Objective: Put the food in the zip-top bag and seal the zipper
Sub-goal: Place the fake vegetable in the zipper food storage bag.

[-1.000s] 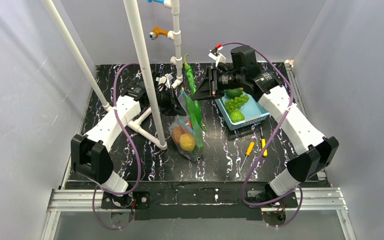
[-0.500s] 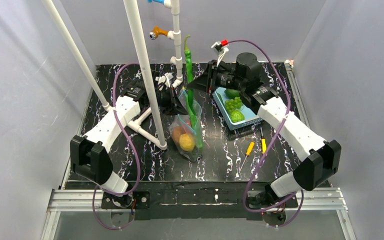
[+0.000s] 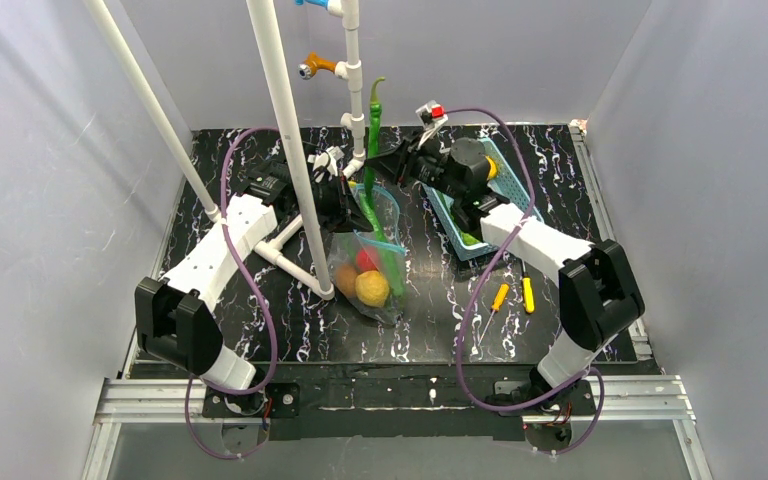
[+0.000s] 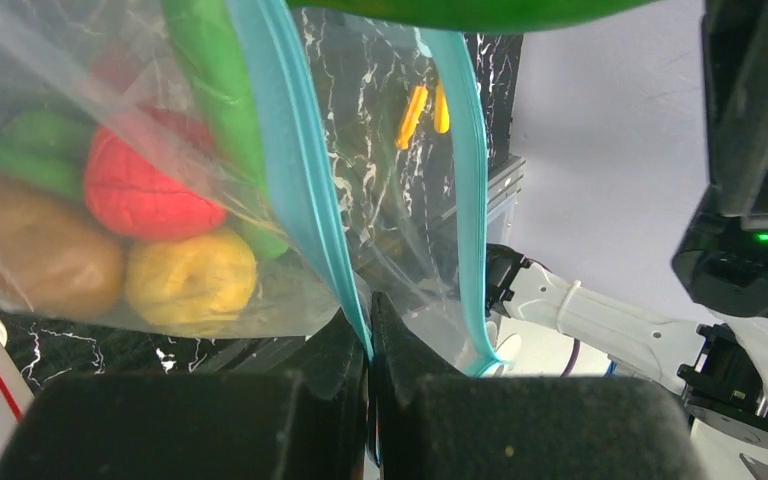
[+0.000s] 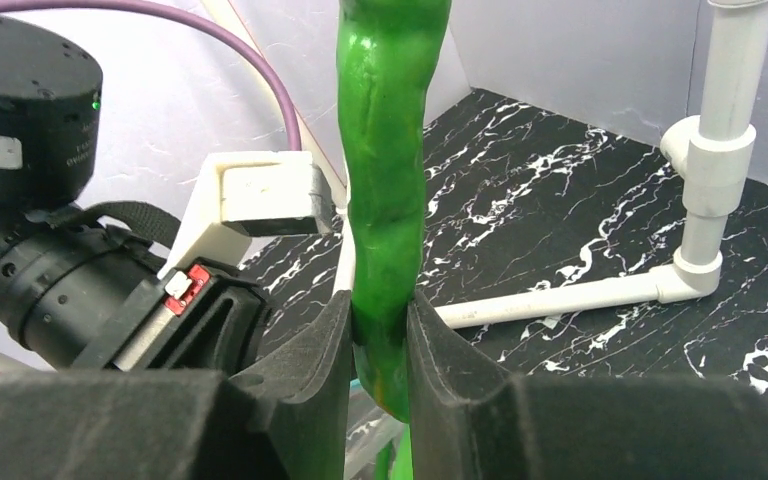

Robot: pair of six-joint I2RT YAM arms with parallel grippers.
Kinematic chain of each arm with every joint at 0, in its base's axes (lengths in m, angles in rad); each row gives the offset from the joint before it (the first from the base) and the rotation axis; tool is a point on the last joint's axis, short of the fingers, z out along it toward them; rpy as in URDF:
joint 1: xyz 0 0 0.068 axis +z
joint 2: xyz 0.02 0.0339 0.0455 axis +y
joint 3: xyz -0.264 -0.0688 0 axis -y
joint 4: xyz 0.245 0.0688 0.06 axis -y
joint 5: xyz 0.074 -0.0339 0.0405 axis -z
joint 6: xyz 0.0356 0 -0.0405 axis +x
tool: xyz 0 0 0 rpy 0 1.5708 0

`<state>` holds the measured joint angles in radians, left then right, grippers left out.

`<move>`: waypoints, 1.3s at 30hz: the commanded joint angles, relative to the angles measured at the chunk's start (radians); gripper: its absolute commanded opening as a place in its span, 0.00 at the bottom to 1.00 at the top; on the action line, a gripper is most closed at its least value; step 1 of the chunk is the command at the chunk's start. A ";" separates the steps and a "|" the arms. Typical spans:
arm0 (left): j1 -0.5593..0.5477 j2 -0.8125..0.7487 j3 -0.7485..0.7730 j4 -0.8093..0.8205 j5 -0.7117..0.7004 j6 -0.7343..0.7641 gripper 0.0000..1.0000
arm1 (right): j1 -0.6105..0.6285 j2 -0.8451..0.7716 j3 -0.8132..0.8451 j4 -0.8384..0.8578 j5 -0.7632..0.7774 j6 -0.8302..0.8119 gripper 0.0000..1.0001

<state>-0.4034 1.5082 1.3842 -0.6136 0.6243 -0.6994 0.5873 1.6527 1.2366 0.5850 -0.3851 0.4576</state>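
Note:
The clear zip-top bag [image 3: 365, 275] lies mid-table with its mouth held up and open. It holds a brown-orange fruit [image 3: 346, 276], a yellow-orange fruit [image 3: 371, 288], a red piece [image 3: 366, 259] and a green pod [image 3: 392, 265]. My left gripper [image 3: 347, 200] is shut on the teal zipper strip [image 4: 300, 190], pinched between its fingertips [image 4: 370, 325]. My right gripper [image 3: 378, 165] is shut on another long green pod [image 3: 372, 120], held upright over the bag's mouth. The right wrist view shows the pod [image 5: 385, 150] clamped low between the pads [image 5: 335, 340].
A light-blue slotted basket [image 3: 513, 185] with green toy food stands right of the bag, under the right arm. Two orange-handled screwdrivers [image 3: 498, 297] lie at the front right. A white PVC pipe frame [image 3: 285, 130] rises just left of the bag, beside the left gripper.
My right gripper has turned and come down a little, still holding the green pod upright above the bag's mouth. The left gripper has kept its hold on the bag's edge.

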 commanded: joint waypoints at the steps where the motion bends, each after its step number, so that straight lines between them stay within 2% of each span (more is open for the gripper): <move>1: -0.007 -0.017 0.030 -0.033 0.019 0.004 0.00 | 0.021 -0.014 -0.058 0.218 0.069 -0.056 0.16; 5: -0.006 -0.013 0.028 -0.032 0.013 0.006 0.00 | 0.048 -0.042 -0.118 0.218 0.075 -0.070 0.19; 11: -0.006 -0.022 0.013 -0.031 0.010 0.010 0.00 | 0.052 -0.170 -0.173 0.210 0.155 0.029 0.13; 16: -0.006 -0.024 0.012 -0.040 0.010 0.018 0.00 | 0.052 -0.254 -0.113 0.070 0.181 -0.049 0.12; 20: -0.006 -0.023 0.020 -0.040 0.013 0.018 0.00 | 0.052 -0.273 -0.111 0.046 0.155 -0.048 0.13; 26: -0.007 -0.030 0.023 -0.040 0.018 0.018 0.00 | 0.062 -0.215 -0.145 0.153 0.132 0.014 0.14; 32: -0.006 -0.046 0.007 -0.043 0.020 0.022 0.00 | 0.110 -0.136 -0.190 0.288 0.218 0.037 0.18; 37: -0.006 -0.049 0.011 -0.043 0.020 0.026 0.00 | 0.121 -0.057 -0.236 0.402 0.245 0.128 0.26; 39: -0.007 -0.052 0.011 -0.043 0.016 0.029 0.00 | 0.131 -0.061 -0.257 0.403 0.245 0.138 0.33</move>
<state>-0.4034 1.5093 1.3842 -0.6376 0.6178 -0.6891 0.7082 1.5883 1.0084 0.8444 -0.1780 0.5343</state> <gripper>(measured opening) 0.007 0.291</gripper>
